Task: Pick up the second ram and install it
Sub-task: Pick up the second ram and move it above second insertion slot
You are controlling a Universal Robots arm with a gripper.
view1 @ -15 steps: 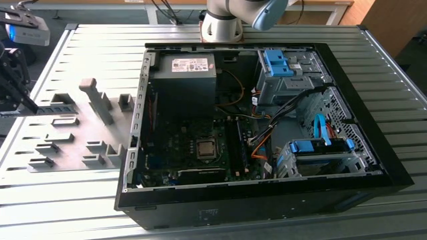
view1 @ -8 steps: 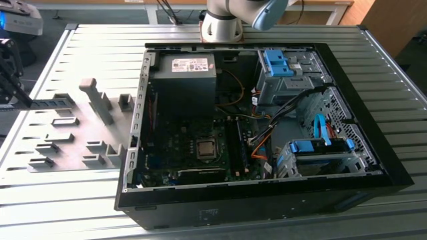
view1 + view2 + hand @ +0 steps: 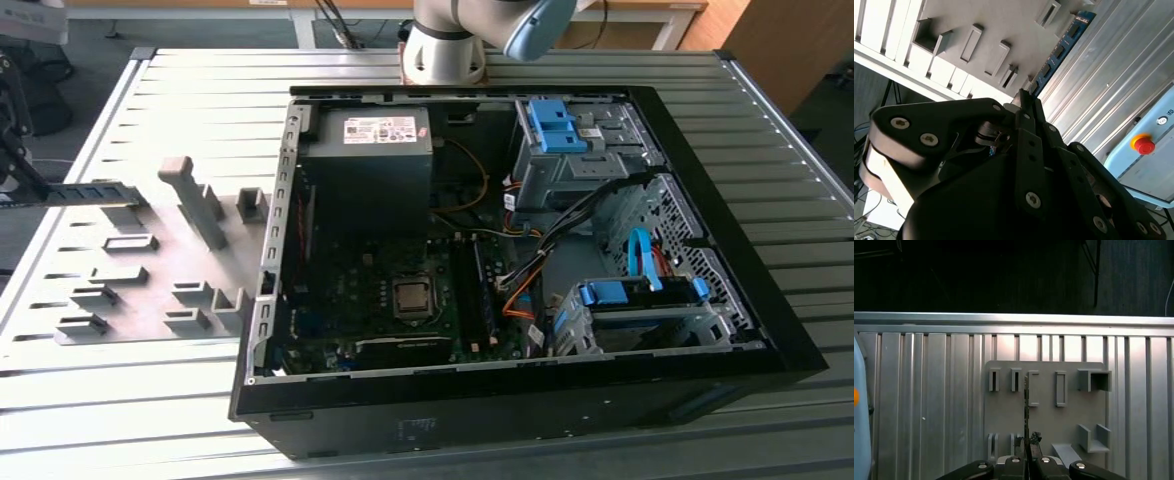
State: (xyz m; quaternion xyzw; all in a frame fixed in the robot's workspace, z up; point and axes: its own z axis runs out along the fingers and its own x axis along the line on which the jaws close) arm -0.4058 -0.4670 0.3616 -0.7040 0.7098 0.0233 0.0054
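Pincer [image 3: 1028, 445] | clamped narrow on second ram [image 3: 1061, 47] | stick edge-on over grey fixture plate [image 3: 1004, 415]

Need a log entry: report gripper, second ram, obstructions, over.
Gripper shut on the second ram. Ram over grey fixture plate, outside open computer case. No obstruction seen around it.

The fixture plate [image 3: 160, 265] lies to the exterior view's left of the case [image 3: 534, 400].

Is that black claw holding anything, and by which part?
Yes: the black gripper pinches the long thin green-blue circuit-board stick, the second ram, by its middle. The rest of the stick juts out free.
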